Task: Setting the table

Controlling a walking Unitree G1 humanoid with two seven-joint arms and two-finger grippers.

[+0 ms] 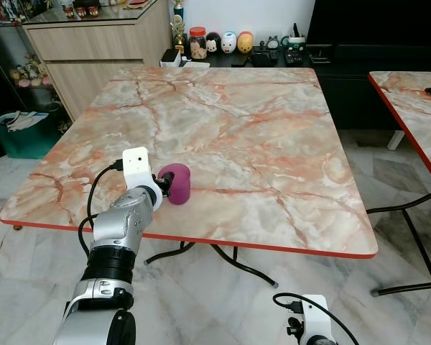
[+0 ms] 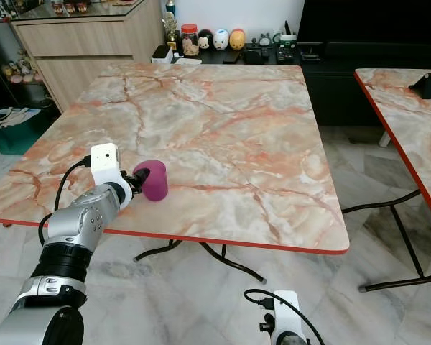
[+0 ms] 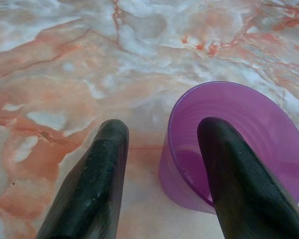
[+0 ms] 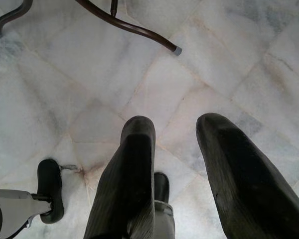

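Purple cup point(image 3: 234, 144) straddled by left end effector point(image 3: 162, 134)

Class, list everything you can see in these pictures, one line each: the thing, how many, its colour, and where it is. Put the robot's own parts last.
Table: one, marbled pink and grey with a red edge, in front of the robot.
Cup: one, purple, upright on the table near its front left edge.
Second table: one, same marbling, at the right.
Cabinet: one, light wood, behind the table at the left.
Jar: one, red lid, on the dark shelf behind.
Round figurines: three, in a row beside the jar.
Bin: one, teal, on the floor at left.
Left gripper: one finger inside the cup, one outside.
Right gripper: open, hanging over the floor.
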